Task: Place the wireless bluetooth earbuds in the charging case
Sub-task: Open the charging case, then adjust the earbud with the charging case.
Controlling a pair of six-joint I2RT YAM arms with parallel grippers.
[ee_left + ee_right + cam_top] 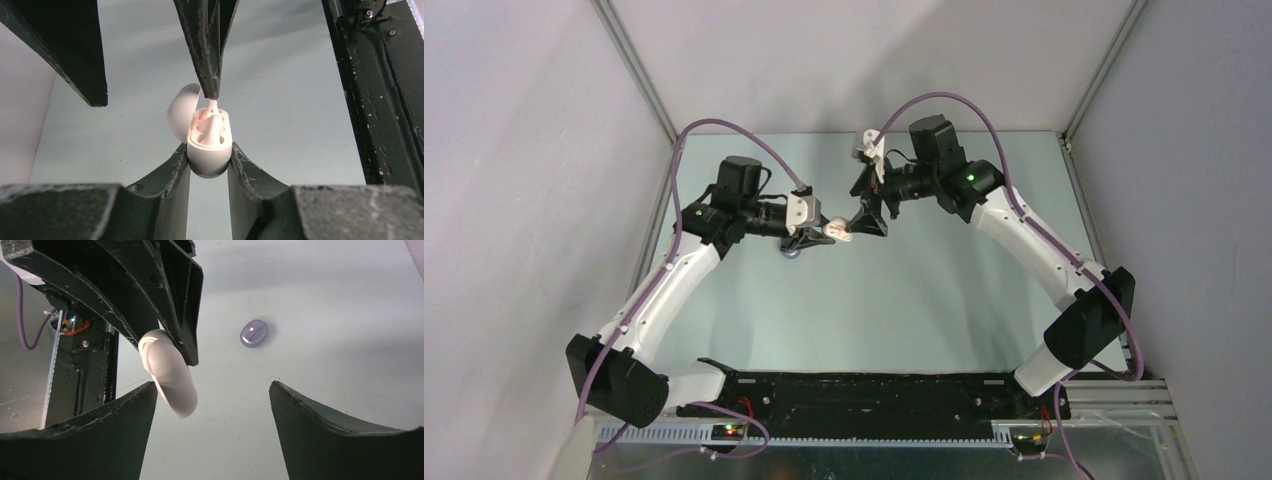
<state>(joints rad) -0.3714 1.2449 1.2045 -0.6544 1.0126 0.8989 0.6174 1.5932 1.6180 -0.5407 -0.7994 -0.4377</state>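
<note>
The left gripper [209,150] pinches the case [209,162] by its lower shell; the right gripper [211,385] gapes wide, holding nothing. Glossy and light, the case probably slips easily, so it is best held low across its sides.

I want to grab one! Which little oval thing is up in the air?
The glossy white oval case, held by the left hand with its lid open. The small lilac oval thing lies on the table.
</note>
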